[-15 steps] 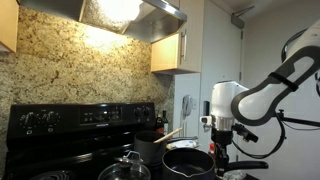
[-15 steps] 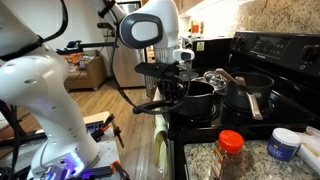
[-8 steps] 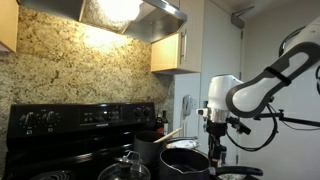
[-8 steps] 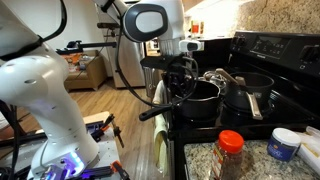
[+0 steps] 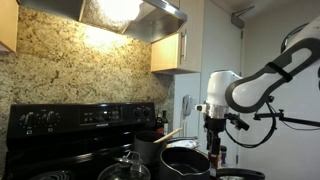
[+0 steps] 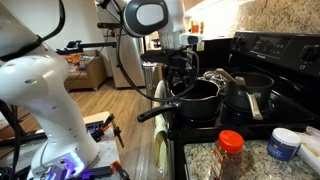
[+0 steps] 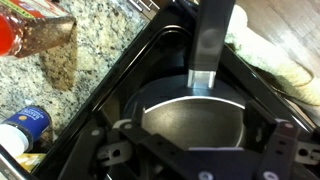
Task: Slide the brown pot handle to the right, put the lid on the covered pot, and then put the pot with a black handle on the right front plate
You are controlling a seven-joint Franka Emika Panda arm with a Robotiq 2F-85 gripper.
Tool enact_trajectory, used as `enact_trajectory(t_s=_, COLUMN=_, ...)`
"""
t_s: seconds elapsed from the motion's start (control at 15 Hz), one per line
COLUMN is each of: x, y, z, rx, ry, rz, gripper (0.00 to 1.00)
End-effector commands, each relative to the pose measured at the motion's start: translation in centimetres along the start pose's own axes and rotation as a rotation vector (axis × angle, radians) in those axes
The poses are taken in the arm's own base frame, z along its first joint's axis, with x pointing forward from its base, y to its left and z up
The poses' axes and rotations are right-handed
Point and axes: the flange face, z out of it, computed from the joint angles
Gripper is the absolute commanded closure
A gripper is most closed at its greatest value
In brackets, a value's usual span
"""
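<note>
The pot with a black handle (image 6: 198,99) stands on the stove's front plate, its long handle (image 6: 154,113) sticking out over the stove's edge. In the wrist view the pot (image 7: 195,122) lies straight below and its handle (image 7: 212,40) runs to the top of the picture. My gripper (image 6: 181,76) hangs open just above the pot's rim and holds nothing; it also shows beside the pot (image 5: 187,161) as the gripper (image 5: 213,142). The brown pot handle (image 5: 170,133) juts from the taller dark pot (image 5: 150,149). The lid (image 5: 125,168) sits at the lower left.
A red-capped spice jar (image 6: 231,153) and a white-lidded tub (image 6: 283,145) stand on the granite counter beside the stove. Another dark pan (image 6: 250,90) sits behind the pot. The stove's control panel (image 5: 70,118) rises at the back. A cloth (image 7: 265,60) hangs by the stove's front.
The jaws have opened and let go of the pot with the black handle. The gripper has risen a little above the pot, which stays on the plate.
</note>
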Motion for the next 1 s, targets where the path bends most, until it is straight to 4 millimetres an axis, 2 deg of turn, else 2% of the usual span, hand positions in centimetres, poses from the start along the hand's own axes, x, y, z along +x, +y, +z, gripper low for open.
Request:
enact_trajectory(t_s=0.0, x=-1.8, y=-3.7, z=-4.0, rx=0.011, ry=0.024, rz=0.039, gripper=0.0)
enact_trajectory(t_s=0.13, x=-2.9, y=-6.6, z=-6.3, rx=0.054, ry=0.028, rz=0.067, gripper=0.0)
enact_trajectory(t_s=0.4, x=-5.1, y=-11.9, z=-11.5, rx=0.117, ry=0.096, rz=0.241, gripper=0.0)
enact_trajectory(t_s=0.6, x=-6.2, y=-15.4, z=-13.5, rx=0.126, ry=0.105, rz=0.394, gripper=0.0)
enact_trajectory(t_s=0.67, x=-5.0, y=-13.7, z=-13.1, rx=0.117, ry=0.107, rz=0.311, gripper=0.0)
enact_trajectory(t_s=0.73, x=-5.4, y=-14.3, z=-13.7, rx=0.109, ry=0.118, rz=0.316, gripper=0.0)
enact_trajectory(t_s=0.93, x=-5.4, y=-13.9, z=-13.6, rx=0.117, ry=0.118, rz=0.324, gripper=0.0)
